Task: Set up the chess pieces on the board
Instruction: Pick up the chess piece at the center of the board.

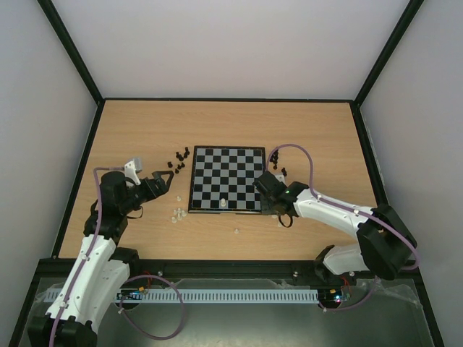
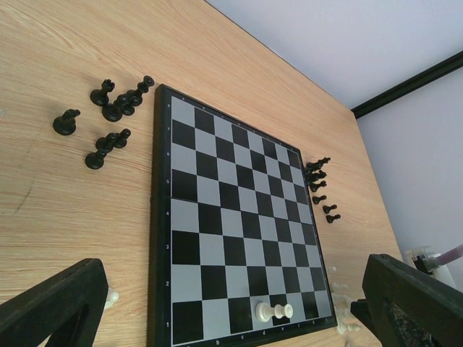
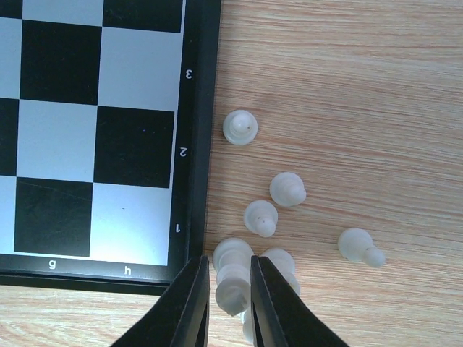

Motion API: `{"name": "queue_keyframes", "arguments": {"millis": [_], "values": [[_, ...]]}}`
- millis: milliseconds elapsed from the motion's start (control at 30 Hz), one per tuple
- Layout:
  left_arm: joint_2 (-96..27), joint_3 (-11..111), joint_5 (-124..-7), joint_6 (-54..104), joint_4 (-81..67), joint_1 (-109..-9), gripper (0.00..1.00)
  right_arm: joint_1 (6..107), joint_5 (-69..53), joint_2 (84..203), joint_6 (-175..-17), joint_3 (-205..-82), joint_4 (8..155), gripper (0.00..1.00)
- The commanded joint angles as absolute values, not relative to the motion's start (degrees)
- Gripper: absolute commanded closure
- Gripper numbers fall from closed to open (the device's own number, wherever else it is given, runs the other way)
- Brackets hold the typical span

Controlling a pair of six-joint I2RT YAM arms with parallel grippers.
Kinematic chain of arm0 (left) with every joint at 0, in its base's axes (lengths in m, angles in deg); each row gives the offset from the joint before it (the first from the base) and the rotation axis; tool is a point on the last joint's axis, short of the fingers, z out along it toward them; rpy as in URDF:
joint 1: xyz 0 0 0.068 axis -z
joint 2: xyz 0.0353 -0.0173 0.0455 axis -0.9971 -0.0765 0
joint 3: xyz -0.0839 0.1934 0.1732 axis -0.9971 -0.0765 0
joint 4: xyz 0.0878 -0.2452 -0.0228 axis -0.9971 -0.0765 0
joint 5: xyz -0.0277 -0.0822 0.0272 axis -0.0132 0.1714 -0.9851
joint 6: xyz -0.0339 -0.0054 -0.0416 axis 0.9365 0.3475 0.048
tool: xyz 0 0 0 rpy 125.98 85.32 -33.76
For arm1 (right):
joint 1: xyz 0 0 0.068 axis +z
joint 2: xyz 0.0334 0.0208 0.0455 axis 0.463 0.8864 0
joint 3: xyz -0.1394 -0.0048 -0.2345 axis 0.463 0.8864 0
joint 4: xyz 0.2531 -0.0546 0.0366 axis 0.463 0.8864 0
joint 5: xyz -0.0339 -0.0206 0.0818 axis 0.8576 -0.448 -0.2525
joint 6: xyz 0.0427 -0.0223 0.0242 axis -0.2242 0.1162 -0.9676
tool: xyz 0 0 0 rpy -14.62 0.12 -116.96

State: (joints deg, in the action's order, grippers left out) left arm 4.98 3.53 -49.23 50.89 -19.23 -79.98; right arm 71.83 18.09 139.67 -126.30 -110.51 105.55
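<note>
The board (image 1: 217, 170) lies mid-table, also in the left wrist view (image 2: 217, 217) and right wrist view (image 3: 137, 210). One white piece (image 1: 224, 204) stands on its near row (image 2: 273, 311). My right gripper (image 1: 282, 215) is at the board's near right corner, its jaws (image 3: 230, 289) closed on a white piece (image 3: 233, 278) standing on the table. Several more white pieces (image 3: 287, 189) stand beside it. My left gripper (image 1: 165, 181) is open and empty left of the board (image 2: 235, 275).
Black pieces cluster off the board's far left corner (image 1: 181, 159) (image 2: 108, 108) and far right corner (image 1: 278, 163) (image 2: 318, 184). More white pieces sit left of the near left corner (image 1: 176, 212). One white piece (image 1: 236, 230) lies in front of the board.
</note>
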Motion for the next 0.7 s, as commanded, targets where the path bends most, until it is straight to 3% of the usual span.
{"name": "queue_keyframes", "arguments": {"millis": [0,267,667], "values": [[5.4,2.9,-48.9,51.0,-18.8,-79.7,0.01,71.7,18.1,140.7,-127.1,-109.8,107.0,0.83],[5.3,2.8,-48.9,51.0,-18.7,-79.7,0.0,71.6,18.5,140.8,-127.3,-109.9,107.2,0.91],[5.2,2.6,-49.0,51.3,-18.3,-79.7,0.01,71.8,19.1,138.7,-126.2,-114.5,110.5,0.95]]}}
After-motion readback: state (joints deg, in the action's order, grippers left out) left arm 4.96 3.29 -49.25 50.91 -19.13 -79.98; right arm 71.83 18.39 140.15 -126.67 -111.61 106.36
